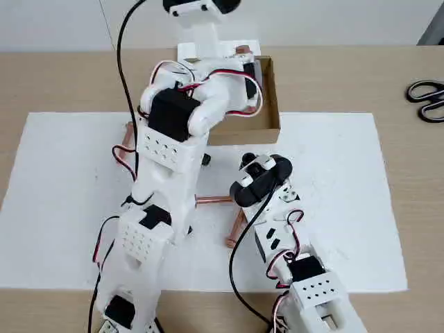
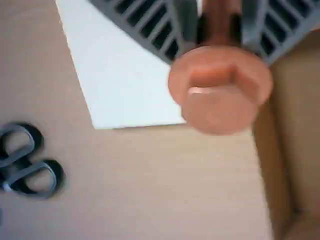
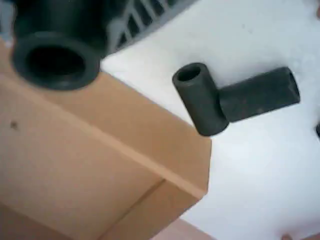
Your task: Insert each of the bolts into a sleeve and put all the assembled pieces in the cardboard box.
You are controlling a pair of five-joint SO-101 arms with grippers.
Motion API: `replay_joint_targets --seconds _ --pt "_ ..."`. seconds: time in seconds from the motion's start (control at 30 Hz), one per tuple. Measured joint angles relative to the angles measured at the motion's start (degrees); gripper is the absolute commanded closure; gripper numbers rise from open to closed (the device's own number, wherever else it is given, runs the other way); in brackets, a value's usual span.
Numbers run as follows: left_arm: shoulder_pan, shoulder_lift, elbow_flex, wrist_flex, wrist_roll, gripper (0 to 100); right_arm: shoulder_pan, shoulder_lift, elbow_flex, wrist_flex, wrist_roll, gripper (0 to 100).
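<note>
Bolt [image 2: 220, 90]: head toward L wrist cam, shank running back betw fingers of L gripper [image 2: 217, 22], clamped tight.
Box [image 1: 275, 104]: under L gripper; R gripper [image 3: 70, 27] just outside its near wall.
Sleeve [image 3: 55, 60]: clenched in R gripper, bore open, unfilled.
Key relation: bolt lies beyond sleeve, over box; prob shank tip must swing round to face bore, axes in line. L arm nearer box.
Spare sleeves [image 3: 200, 100]: two, touching, on sheet [image 1: 333, 180] beside R gripper.

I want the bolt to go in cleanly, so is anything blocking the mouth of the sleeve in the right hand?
Nothing visible does. The sleeve shows an open, dark, empty-looking mouth.
</note>
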Motion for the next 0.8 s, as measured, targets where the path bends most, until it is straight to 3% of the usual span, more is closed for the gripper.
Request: replay_joint_targets --seconds 0.17,0.37,0.6,0.8 --pt "-6.9 0.0 0.0 0.0 0.7 99 0.0 0.0 0.0 0.0 -3.5 99.5" --pt "-6.9 -10.5 6.1 0.0 0.8 99 0.0 0.0 0.0 4.7 -9.6 99.5" --pt "-3.9 -43.0 45.3 -0.3 2.6 99 0.1 0.0 0.0 5.1 -9.9 99.5" --pt "-4.8 -62.2 84.0 -20.5 3.6 99 -0.3 0.0 0.0 5.4 -9.9 99.5"
